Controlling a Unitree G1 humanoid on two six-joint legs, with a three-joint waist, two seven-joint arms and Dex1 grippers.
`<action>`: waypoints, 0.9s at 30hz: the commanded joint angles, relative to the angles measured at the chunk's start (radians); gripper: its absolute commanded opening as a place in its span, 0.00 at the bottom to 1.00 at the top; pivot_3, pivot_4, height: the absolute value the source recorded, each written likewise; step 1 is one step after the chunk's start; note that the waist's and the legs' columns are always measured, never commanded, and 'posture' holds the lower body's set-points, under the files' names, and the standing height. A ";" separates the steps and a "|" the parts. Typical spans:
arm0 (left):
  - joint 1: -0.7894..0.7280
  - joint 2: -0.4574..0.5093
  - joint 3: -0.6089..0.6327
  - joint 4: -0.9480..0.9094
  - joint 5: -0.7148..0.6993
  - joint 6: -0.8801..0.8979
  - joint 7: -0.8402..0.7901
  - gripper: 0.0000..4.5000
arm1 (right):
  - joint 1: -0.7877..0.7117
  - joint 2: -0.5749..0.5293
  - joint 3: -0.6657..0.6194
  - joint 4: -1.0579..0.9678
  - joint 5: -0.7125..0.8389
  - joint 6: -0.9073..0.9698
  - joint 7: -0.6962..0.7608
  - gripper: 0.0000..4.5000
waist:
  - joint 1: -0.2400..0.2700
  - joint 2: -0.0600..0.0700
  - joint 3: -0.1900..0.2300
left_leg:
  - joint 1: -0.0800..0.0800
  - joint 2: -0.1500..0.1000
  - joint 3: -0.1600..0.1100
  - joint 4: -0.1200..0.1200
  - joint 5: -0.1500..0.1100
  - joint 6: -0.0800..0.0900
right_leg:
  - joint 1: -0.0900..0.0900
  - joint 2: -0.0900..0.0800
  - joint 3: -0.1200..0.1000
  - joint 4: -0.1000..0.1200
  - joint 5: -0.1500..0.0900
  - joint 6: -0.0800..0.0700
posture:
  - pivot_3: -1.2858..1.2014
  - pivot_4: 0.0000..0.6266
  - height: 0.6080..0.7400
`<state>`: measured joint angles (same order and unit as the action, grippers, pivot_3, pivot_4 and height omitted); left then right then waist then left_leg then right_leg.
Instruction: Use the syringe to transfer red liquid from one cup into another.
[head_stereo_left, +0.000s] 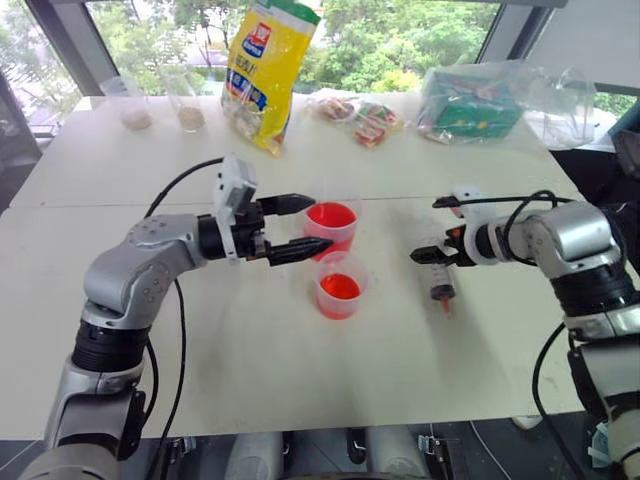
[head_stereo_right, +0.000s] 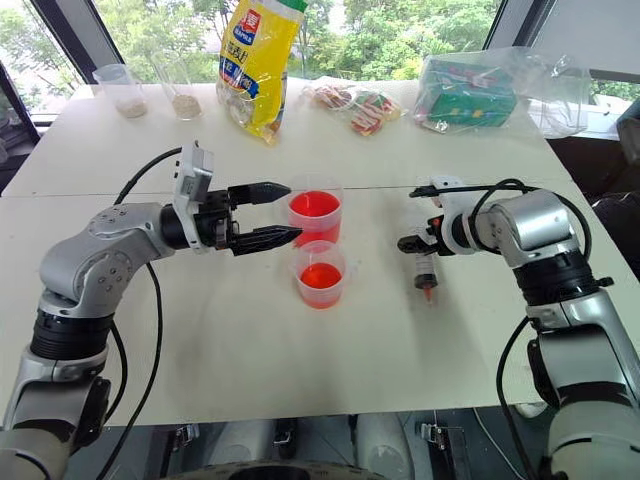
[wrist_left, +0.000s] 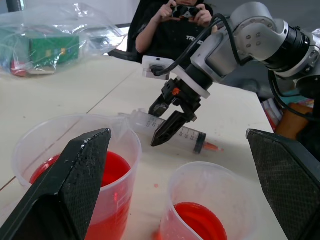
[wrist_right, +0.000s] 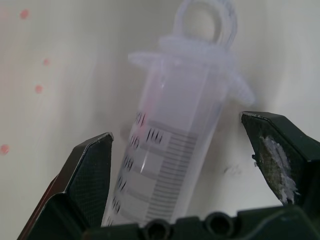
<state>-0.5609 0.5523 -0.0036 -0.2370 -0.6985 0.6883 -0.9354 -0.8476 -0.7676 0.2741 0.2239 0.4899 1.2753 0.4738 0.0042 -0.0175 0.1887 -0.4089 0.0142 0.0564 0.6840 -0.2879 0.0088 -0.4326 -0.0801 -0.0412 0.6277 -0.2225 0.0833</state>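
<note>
Left gripper (head_stereo_left: 298, 228): fingers spread wide, pointing level toward the cups, clamped on nothing.
Taller cup (head_stereo_left: 331, 225): just past the left fingertips, partly behind the left one as seen from the left wrist; not visibly touched; holds red liquid (head_stereo_left: 331, 215).
Shorter cup (head_stereo_left: 340, 285): just below and beyond the lower left finger, touching or nearly touching the taller cup; also holds red liquid.
Syringe (head_stereo_left: 441, 281): lies flat on the table (head_stereo_left: 300, 370), directly under the right gripper, its barrel between the two fingers, orange tip pointing toward the robot, plunger ring at the far end.
Right gripper (head_stereo_left: 437, 256): fingers apart, straddling the syringe barrel with a gap on each side; nothing gripped yet.
Step in hand, as judged: right gripper closing in to pick up the syringe.
Risk, syringe: the round barrel may roll or squirt out sideways if the fingers shut off-centre or too high.
Risk, plunger: a grip too near the flange could leave the plunger hard to work.
Risk, cups: the left fingers sit so close that a small drift could tip a cup and spill.
</note>
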 joint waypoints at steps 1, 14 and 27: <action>0.000 -0.003 0.019 -0.031 -0.001 -0.019 0.012 1.00 | -0.031 0.029 0.037 0.056 -0.068 -0.041 0.044 0.99 | -0.004 0.000 0.000 | 0.000 0.000 0.000 0.000 0.000 0.000 | 0.000 0.000 0.000 0.000 0.000 0.000 | 0.52 0.24 1.00; 0.018 0.009 0.040 -0.050 0.005 -0.028 0.039 1.00 | -0.046 0.091 0.032 0.068 -0.173 -0.025 0.141 0.31 | -0.023 -0.001 -0.001 | 0.003 0.002 -0.001 0.000 0.000 -0.001 | 0.002 0.002 0.000 0.002 0.001 -0.001 | 0.52 0.24 1.00; -0.106 0.037 0.039 0.100 0.041 -0.065 -0.049 1.00 | 0.090 0.099 -0.434 -0.452 -0.015 -0.106 0.129 0.31 | -0.015 0.000 0.000 | -0.001 0.000 0.000 0.000 0.000 0.000 | -0.001 0.000 -0.001 0.001 0.001 -0.001 | 0.52 0.24 1.00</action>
<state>-0.6319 0.5827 0.0155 -0.1408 -0.6592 0.6450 -0.9666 -0.7341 -0.6837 -0.0574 -0.1188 0.4266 1.2344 0.6041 -0.0106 -0.0174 0.1887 -0.4094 0.0146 0.0559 0.6838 -0.2876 0.0085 -0.4336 -0.0797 -0.0419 0.6288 -0.2218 0.0826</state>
